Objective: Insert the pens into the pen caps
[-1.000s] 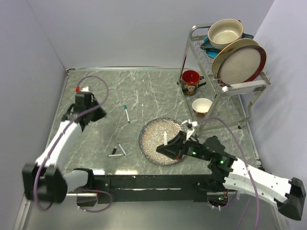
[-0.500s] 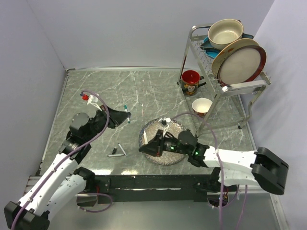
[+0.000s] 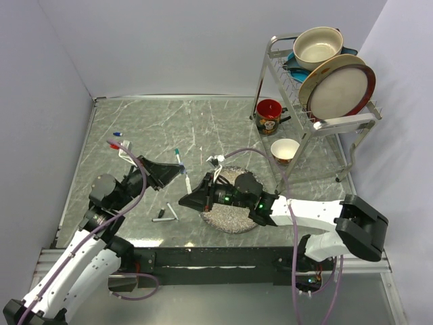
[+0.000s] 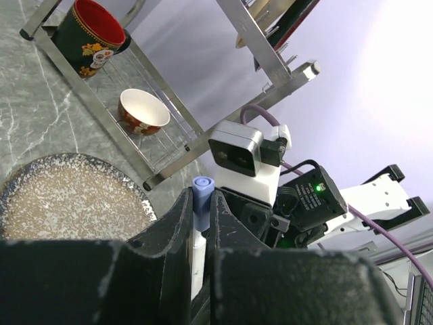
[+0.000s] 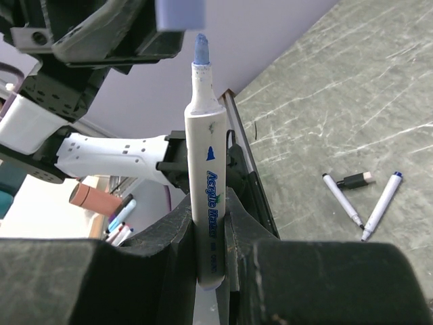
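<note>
Soft, even light from above; top view sharp, faint shadows under arms point(image 3: 318, 217). Mild sheen on table point(image 3: 135, 115) + metal rack point(image 3: 267, 74). Wrist views: fingers point(image 4: 169, 230) up close dark & blurry, bkgd wall point(image 4: 379, 81) blown pale, rest in focus.

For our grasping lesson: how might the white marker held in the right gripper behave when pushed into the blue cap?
Probably stiff: the marker stands straight. Its smooth round barrel may slide in the right gripper under end load, and would likely roll if dropped.
</note>
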{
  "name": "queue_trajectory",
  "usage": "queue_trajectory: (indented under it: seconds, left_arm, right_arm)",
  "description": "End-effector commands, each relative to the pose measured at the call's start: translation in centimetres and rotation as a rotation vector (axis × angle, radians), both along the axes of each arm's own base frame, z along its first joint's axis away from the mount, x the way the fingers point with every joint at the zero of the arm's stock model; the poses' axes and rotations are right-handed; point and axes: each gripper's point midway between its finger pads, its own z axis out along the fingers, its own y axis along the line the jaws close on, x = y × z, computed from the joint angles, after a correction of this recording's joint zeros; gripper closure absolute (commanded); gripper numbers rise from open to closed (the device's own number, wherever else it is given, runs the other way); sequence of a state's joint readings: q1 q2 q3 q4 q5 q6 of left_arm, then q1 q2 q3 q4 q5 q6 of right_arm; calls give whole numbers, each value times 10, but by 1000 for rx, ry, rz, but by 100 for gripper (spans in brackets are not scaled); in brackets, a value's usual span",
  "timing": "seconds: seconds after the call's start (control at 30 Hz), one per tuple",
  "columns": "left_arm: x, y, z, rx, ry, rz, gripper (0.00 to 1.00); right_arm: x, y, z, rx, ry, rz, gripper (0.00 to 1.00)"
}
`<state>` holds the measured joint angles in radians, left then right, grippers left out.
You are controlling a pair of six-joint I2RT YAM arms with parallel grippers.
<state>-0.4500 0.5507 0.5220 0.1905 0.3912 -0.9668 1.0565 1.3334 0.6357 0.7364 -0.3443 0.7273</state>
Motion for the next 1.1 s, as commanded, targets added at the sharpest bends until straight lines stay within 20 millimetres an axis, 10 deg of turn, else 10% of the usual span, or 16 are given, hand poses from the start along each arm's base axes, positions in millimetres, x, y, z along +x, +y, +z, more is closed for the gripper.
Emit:
queue_trajectory:
  seconds: [0.0, 1.07]
  left_arm:
    - [-12, 1, 14, -22, -63, -26, 99]
    - [-7, 6, 6, 42, -60, 19, 99]
  right_arm:
    - [-5, 15, 30, 61, -40, 41, 100]
    - [-14, 17, 20, 32, -25, 46, 100]
